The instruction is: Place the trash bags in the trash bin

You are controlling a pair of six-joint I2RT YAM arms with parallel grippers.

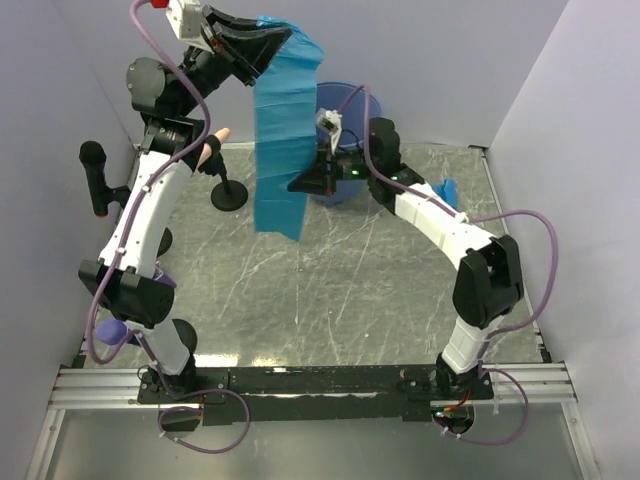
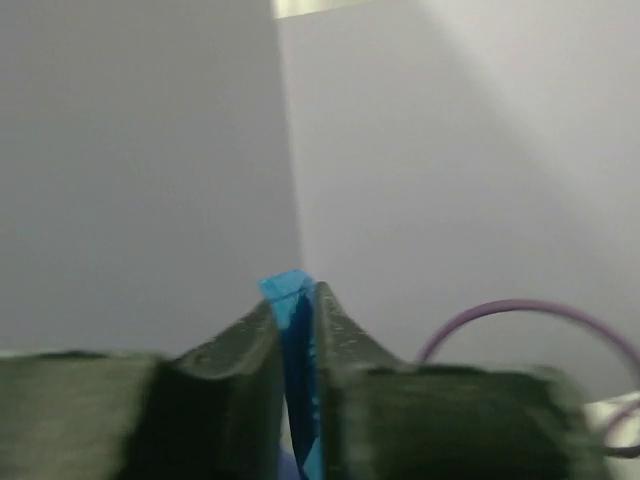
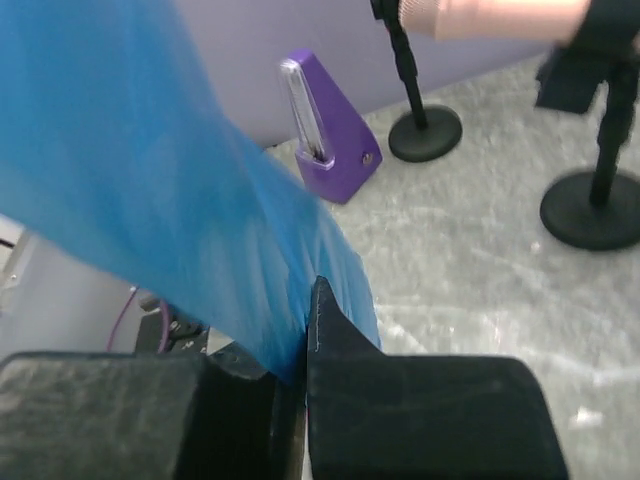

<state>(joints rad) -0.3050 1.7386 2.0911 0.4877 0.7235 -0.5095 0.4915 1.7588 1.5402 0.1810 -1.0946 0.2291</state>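
Grey, scratched counter (image 1: 400, 300) is carrying the round trash bin (image 1: 338, 100) at its far edge, while you are holding a long trash bag (image 1: 280, 130) up off the counter between both arms. The blue film is hanging as a tall strip, crossing the bin's left side in the overhead view. Your left tool (image 1: 262, 45) is clenching its top edge high up, and your right tool (image 1: 303, 184) is pinching its side lower down, just beside the bin. A small blue packet (image 1: 447, 190) is lying near the right arm. Pulling the tools apart is risking a tear or a slip, and a loosened strip is likely to drape outside the rim.
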